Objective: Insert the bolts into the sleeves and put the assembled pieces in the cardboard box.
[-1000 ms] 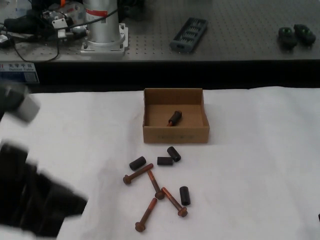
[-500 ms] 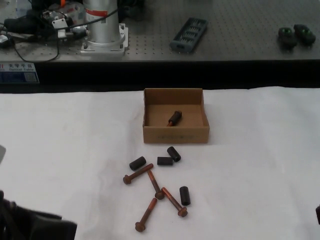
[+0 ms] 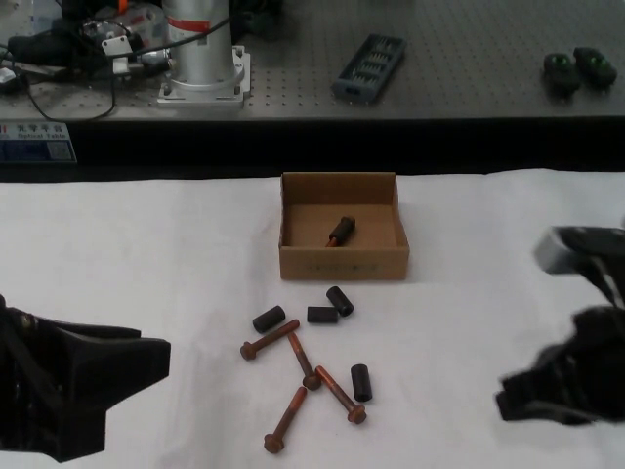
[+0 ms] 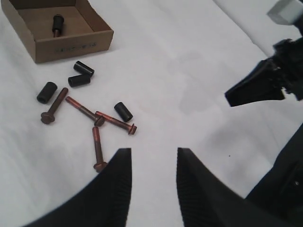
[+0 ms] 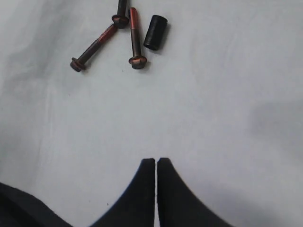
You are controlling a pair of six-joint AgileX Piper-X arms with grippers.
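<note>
Several copper-coloured bolts [image 3: 304, 361] and short black sleeves [image 3: 322, 315] lie loose on the white cloth in front of the cardboard box [image 3: 342, 262]. One assembled piece [image 3: 341, 231] rests inside the box. My left gripper [image 4: 154, 152] is open and empty above the cloth, just short of the nearest bolt [image 4: 97, 146]; in the high view it sits low at the left [image 3: 146, 357]. My right gripper [image 5: 156, 161] is shut on nothing, some way back from a sleeve [image 5: 156, 32] and two bolts [image 5: 134, 38]. The high view has it at the right [image 3: 513, 396].
White cloth [image 3: 469, 293] covers the bench around the parts, with open room on both sides of the pile. Behind the cloth runs a dark perforated table with a metal post [image 3: 200, 44] and a black tool rack [image 3: 369, 64]. The right arm's gripper [image 4: 260, 82] appears across the left wrist view.
The right arm has come in from the right edge over the cloth. The left arm dropped low at the left, then pushed out toward the bolts. The parts have not moved.
</note>
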